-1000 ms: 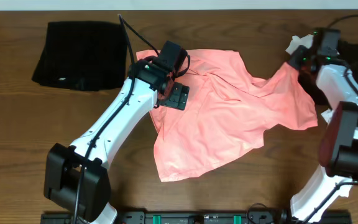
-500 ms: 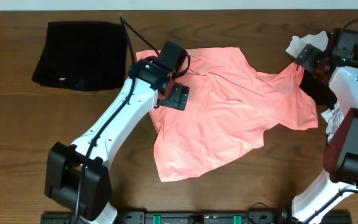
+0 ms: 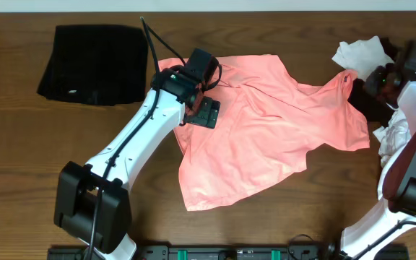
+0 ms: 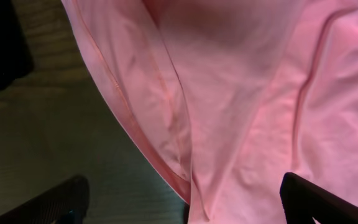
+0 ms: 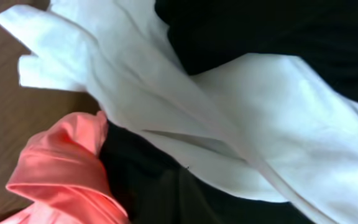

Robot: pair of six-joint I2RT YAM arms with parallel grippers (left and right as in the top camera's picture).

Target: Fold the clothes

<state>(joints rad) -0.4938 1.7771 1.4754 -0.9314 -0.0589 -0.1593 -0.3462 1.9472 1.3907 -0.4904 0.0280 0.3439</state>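
Note:
The clothes lie about the table. A salmon-pink T-shirt sprawls crumpled across the middle. My left gripper hovers open over its left edge. In the left wrist view the shirt's hem runs between the wide-apart dark fingertips. My right gripper is at the far right, shut and clear of the shirt's right corner. Its own fingers show dark and blurred at the bottom of the right wrist view, which looks onto a white garment, a black one and the pink corner.
A neatly folded black rectangle lies at the back left. A white garment and a black one are heaped at the right edge, with more white cloth beside the right arm. Bare wood shows at the front left.
My right gripper has drawn back from the pink shirt's right corner to the right. The corner has stayed about where it was. The left arm has not moved.

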